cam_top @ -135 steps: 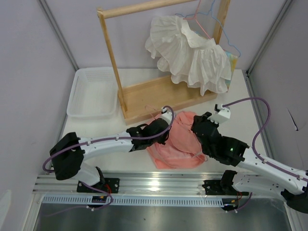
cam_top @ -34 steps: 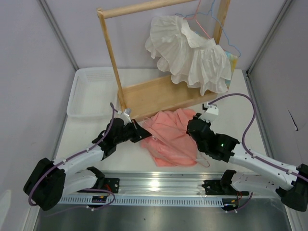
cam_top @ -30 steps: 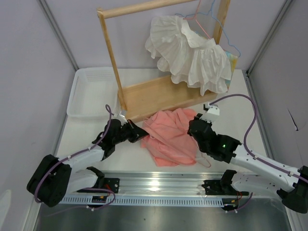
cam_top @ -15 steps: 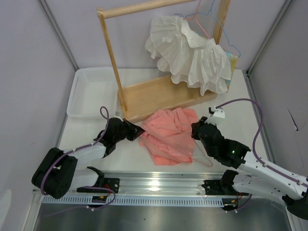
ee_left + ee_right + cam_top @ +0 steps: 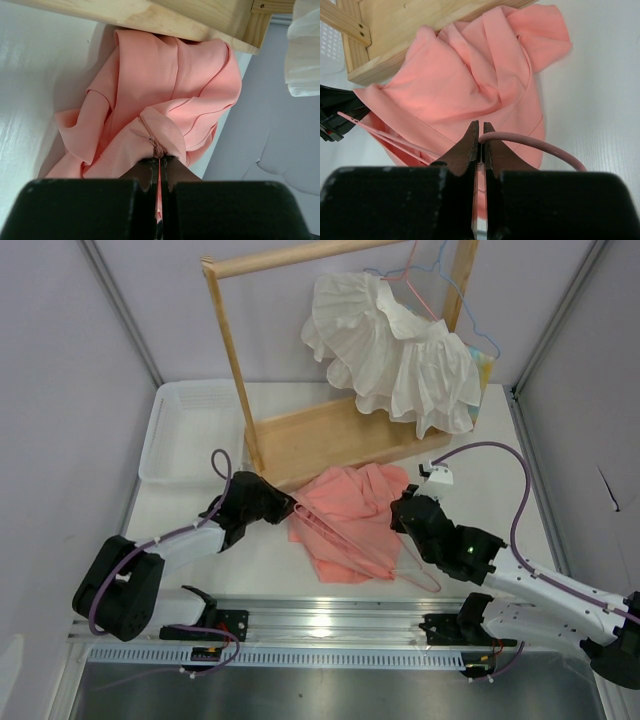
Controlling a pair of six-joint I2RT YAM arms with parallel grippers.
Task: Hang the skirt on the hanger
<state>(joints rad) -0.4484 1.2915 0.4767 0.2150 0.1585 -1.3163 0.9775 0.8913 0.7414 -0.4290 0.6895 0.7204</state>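
The salmon-pink pleated cloth skirt (image 5: 350,515) lies crumpled on the white counter (image 5: 500,490) against the wooden rack base (image 5: 330,435), between your arms. Your left fingers (image 5: 154,165) pinch its waist loop. Your right fingers (image 5: 474,140) clamp the thin pale-pink wire hanger (image 5: 540,144) (its frame runs leftward across the skirt).

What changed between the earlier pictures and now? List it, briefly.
The left arm pulled back leftward from over the skirt to its left edge, jaws shut on the cloth, drawing it out that way. The right arm shifted slightly, jaws shut on the hanger, whose wire now shows across the skirt. The white ruffled garment and wooden rack stayed put.
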